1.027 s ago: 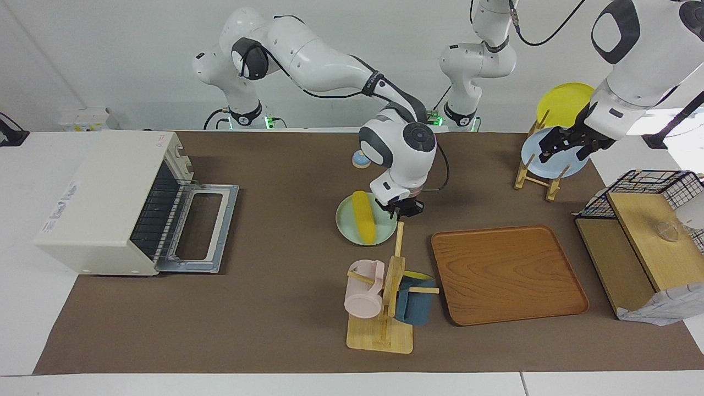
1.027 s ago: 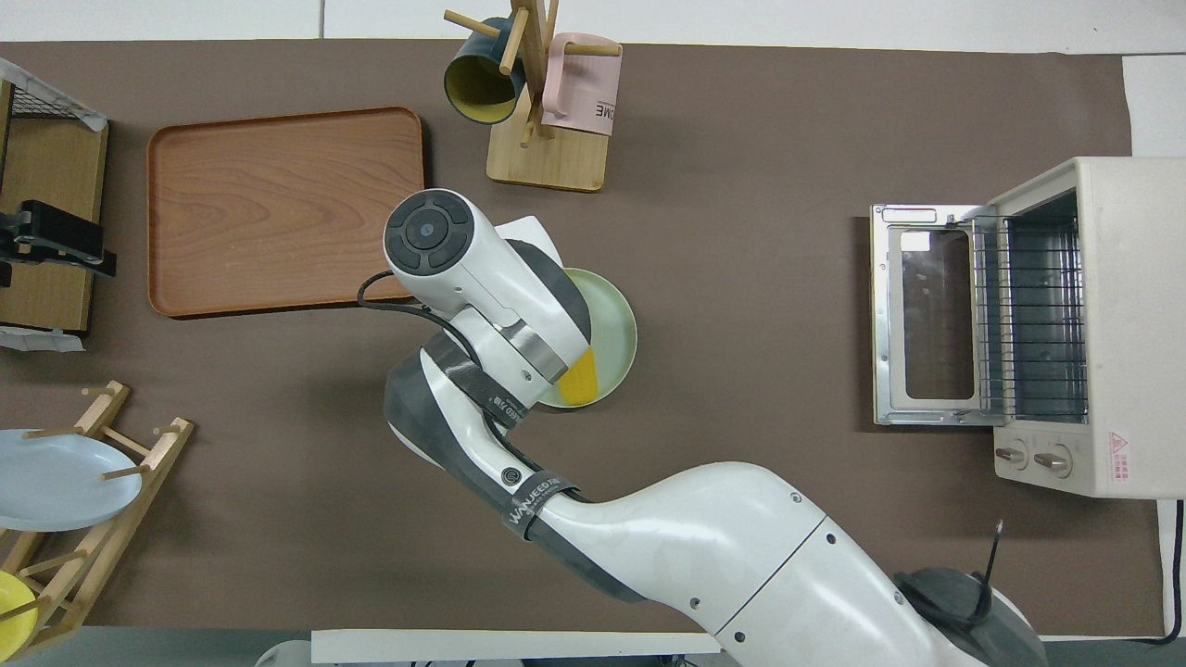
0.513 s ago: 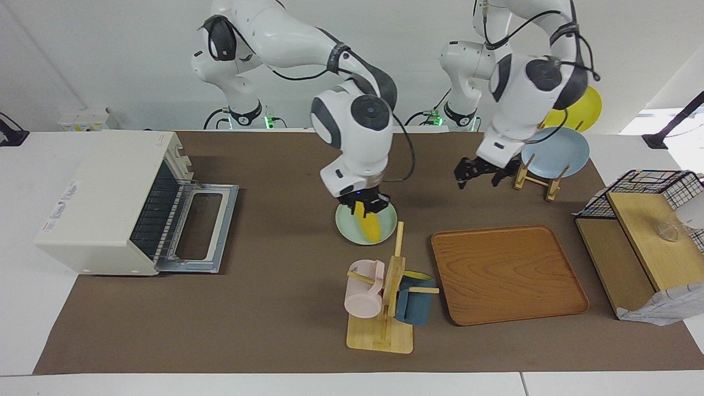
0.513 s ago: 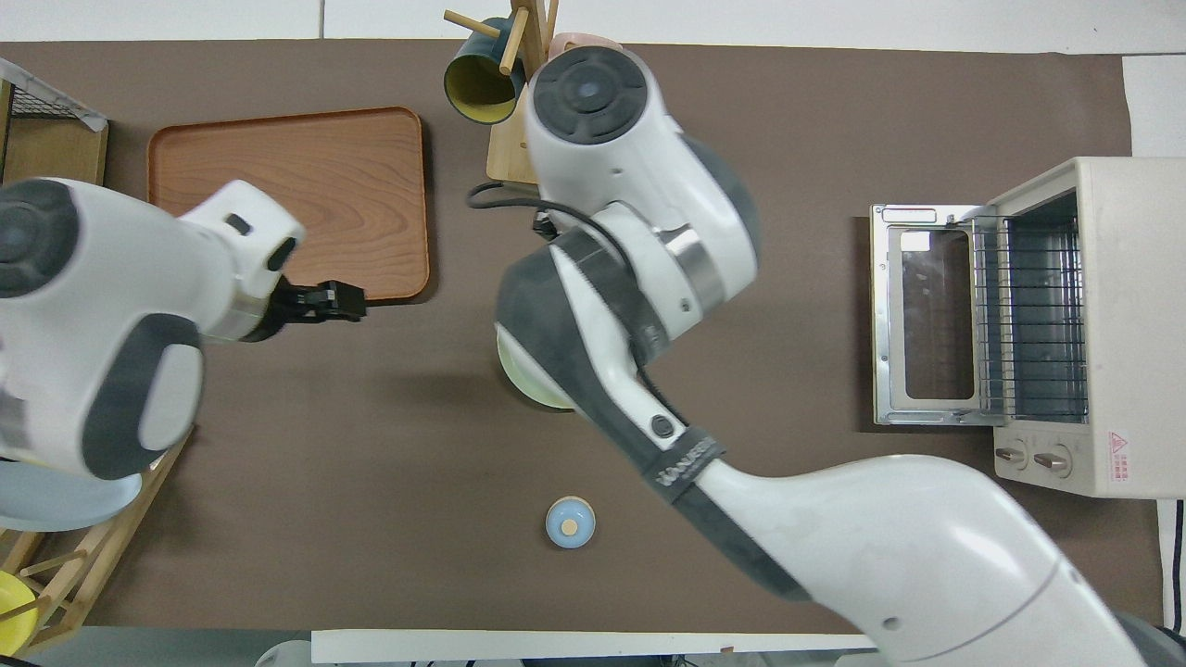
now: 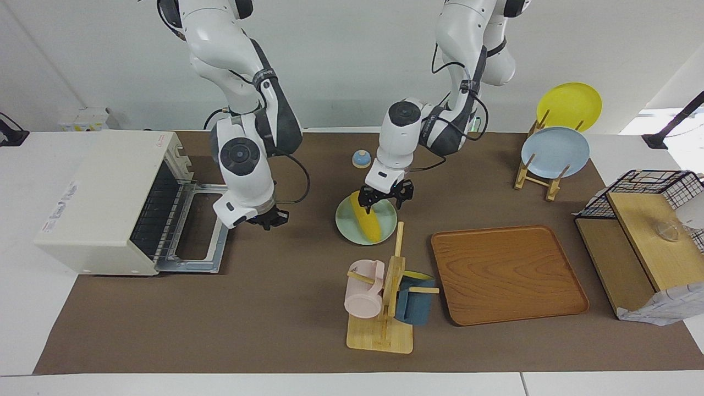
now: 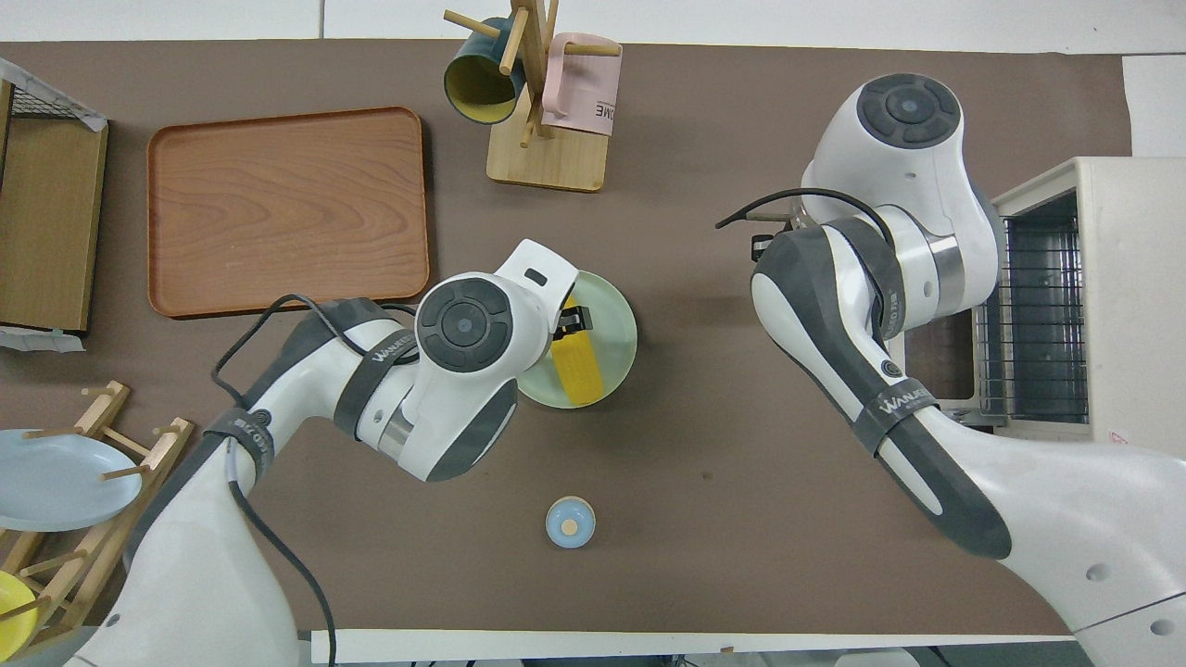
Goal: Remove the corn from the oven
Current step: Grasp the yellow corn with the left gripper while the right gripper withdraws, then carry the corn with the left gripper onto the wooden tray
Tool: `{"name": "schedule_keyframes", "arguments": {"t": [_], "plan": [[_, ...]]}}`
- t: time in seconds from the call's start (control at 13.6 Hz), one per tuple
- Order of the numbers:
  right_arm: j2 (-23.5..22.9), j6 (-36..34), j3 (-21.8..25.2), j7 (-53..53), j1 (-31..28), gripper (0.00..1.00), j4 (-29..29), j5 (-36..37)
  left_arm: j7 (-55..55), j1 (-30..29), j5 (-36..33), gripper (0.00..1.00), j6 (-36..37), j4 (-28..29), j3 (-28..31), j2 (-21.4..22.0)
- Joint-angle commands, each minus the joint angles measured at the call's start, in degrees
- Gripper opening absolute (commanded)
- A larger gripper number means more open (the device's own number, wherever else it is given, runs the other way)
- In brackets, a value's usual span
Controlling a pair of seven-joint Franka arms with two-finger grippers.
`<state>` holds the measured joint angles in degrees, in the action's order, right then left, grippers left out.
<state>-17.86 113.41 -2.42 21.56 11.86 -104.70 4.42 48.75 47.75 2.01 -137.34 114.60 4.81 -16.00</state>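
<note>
Already the corn [image 5: 366, 216] lay outside the oven [image 5: 104, 201], on a pale green plate [image 5: 385, 225] in the middle of the table, so the taking-out looked done as far as the pictures showed; what seemed left was for the left arm to pick up the corn.

Going across the facing view, the oven stood at the right arm's end of the table with its door [image 5: 201, 231] folded down flat and its wire rack bare. The right gripper [image 5: 268, 219] hung just over the table beside the door's free edge, holding nothing; whether its fingers stood apart or together could not be told. Next came the plate with the corn, and the left gripper [image 5: 385, 196] hovered over the end of the corn farther from the robots, its fingers spread and holding nothing. Whether a fingertip touched the corn could not be told. A mug rack [image 5: 385, 297] stood farther from the robots than the plate, with a wooden tray [image 5: 509, 272] beside it toward the left arm's end.

Only the facing view showed the right gripper clearly, since the arm's own bulk hid all but its tip from overhead. It hid much of the door there too. The overhead view, in turn, showed the corn [image 6: 578, 366] lying across the plate [image 6: 616, 320].
</note>
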Motion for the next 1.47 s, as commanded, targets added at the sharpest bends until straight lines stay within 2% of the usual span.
{"name": "schedule_keyframes", "arguments": {"t": [0.0, 0.07, 0.15, 0.22, 0.37, 0.51, 0.59, 0.81, 1.03, 1.1, 1.25, 1.39], "plan": [[2.93, 4.27, -0.92, -0.99, -2.44, 0.00, -7.62, 5.58, 3.89, 1.55, -0.08, 0.74, -3.01, -1.22, 1.08, -3.24], [2.31, 4.36, -0.83, -0.90, -2.71, 0.00, -7.80, 6.64, 3.55, 1.55, -0.08, 0.37, -2.84, -1.14, 1.08, -3.42], [1.52, 4.45, -0.83, -0.90, -3.06, 0.00, -7.89, 7.87, 2.94, 1.55, -0.08, 0.07, -2.67, -1.14, 1.08, -3.42], [1.17, 4.54, -0.83, -0.99, -3.68, 0.00, -7.89, 9.80, 2.85, 1.55, -0.08, 0.00, -2.32, -1.31, 1.08, -3.42], [0.99, 4.89, -0.92, -0.99, -4.56, 0.00, -8.67, 11.13, 2.59, 0.94, -0.43, 0.00, 2.66, -4.98, 1.26, -3.51], [0.64, 4.89, -0.92, -1.16, -5.26, 0.00, -9.11, 13.32, -5.80, -2.29, -1.49, 0.00, 8.65, -7.20, 1.70, -3.07], [0.46, 5.50, -0.92, -1.16, -5.61, 0.00, -9.73, 13.77, -12.47, -5.97, -1.49, 0.00, 10.32, -7.64, 1.70, -2.98], [0.46, 6.56, -0.92, -1.34, -5.97, 0.00, -10.17, 14.38, -30.42, -18.19, -0.09, 0.00, 10.52, -11.14, 1.35, -5.51], [0.20, 2.71, -1.01, -3.36, -6.05, 0.00, -7.37, 21.40, -37.39, -24.97, 0.36, 0.00, 12.10, -19.48, 1.26, -11.05], [0.02, -0.35, -1.01, -5.62, -6.14, 0.00, -4.58, 21.68, -39.41, -26.56, 0.27, 0.00, 12.19, -21.77, 1.26, -13.07], [0.11, -4.76, -1.01, -11.59, -7.01, 0.00, 0.18, 21.60, -44.24, -29.37, 0.18, 0.00, 11.58, -22.93, 1.44, -15.10], [3.08, -6.09, -1.18, -15.82, -10.08, 0.00, 0.55, 20.72, -47.33, -31.57, 0.27, 0.00, 11.05, -22.67, 1.44, -15.20]]}}
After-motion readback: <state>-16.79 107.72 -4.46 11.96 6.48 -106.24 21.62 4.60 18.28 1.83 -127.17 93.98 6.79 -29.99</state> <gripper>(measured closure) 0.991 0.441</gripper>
